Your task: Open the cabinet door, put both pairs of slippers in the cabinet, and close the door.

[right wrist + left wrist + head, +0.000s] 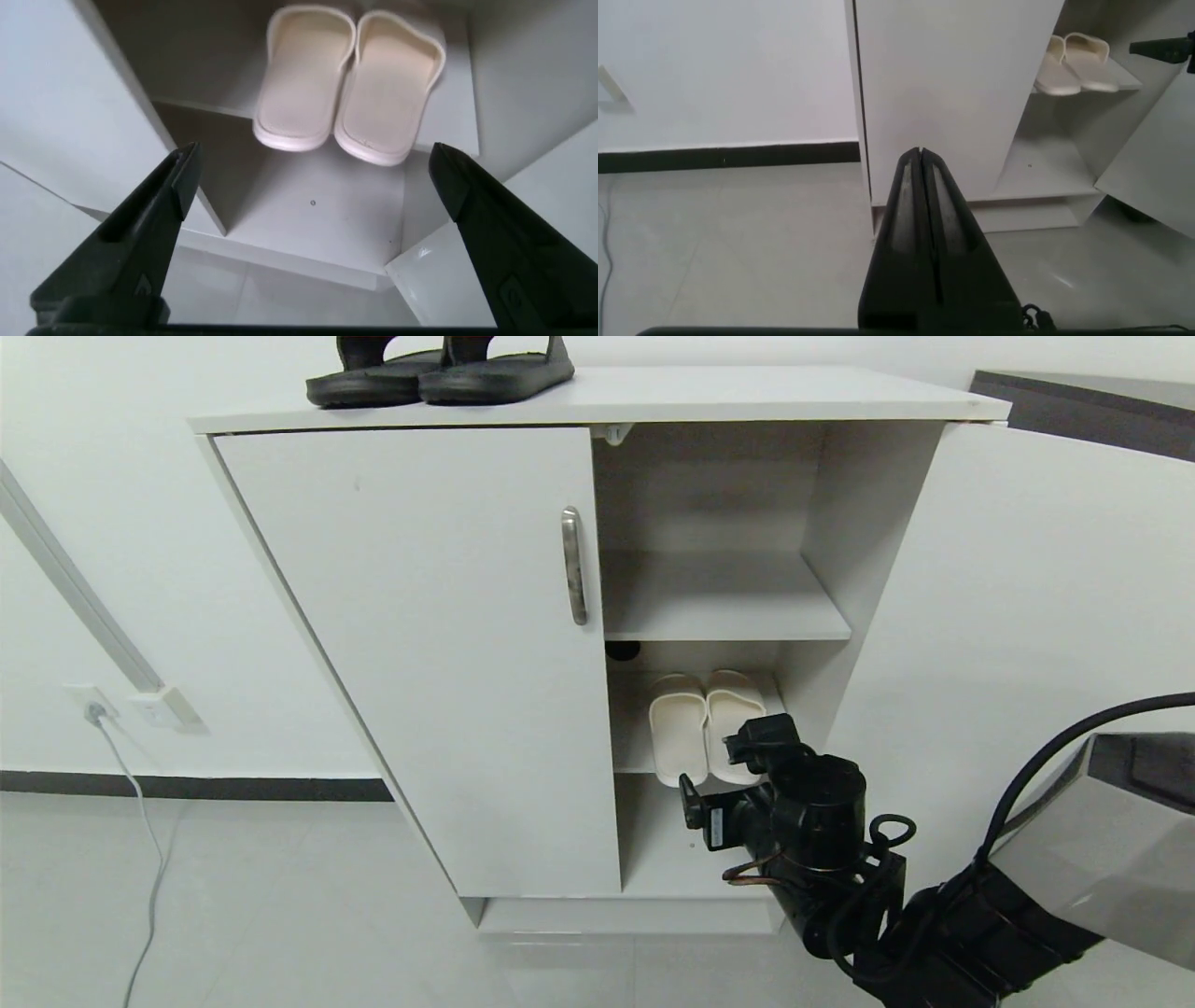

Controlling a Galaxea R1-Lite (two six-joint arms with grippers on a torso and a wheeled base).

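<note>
The white cabinet [597, 401] has its right door [1027, 616] swung open and its left door [420, 644] shut. A cream pair of slippers [705, 723] [350, 79] [1078, 63] lies on the middle shelf inside. A black pair of slippers [443, 373] rests on the cabinet top. My right gripper [313, 201] is open just in front of the cream pair, holding nothing; its arm [803, 812] stands before the lower compartment. My left gripper [920, 163] is shut and empty, low and back from the left door.
An upper shelf [719, 602] and the bottom compartment [672, 859] hold nothing. A metal handle [574, 565] sits on the left door. A wall socket with a grey cable [140, 821] is at the left. Tiled floor [261, 915] lies in front.
</note>
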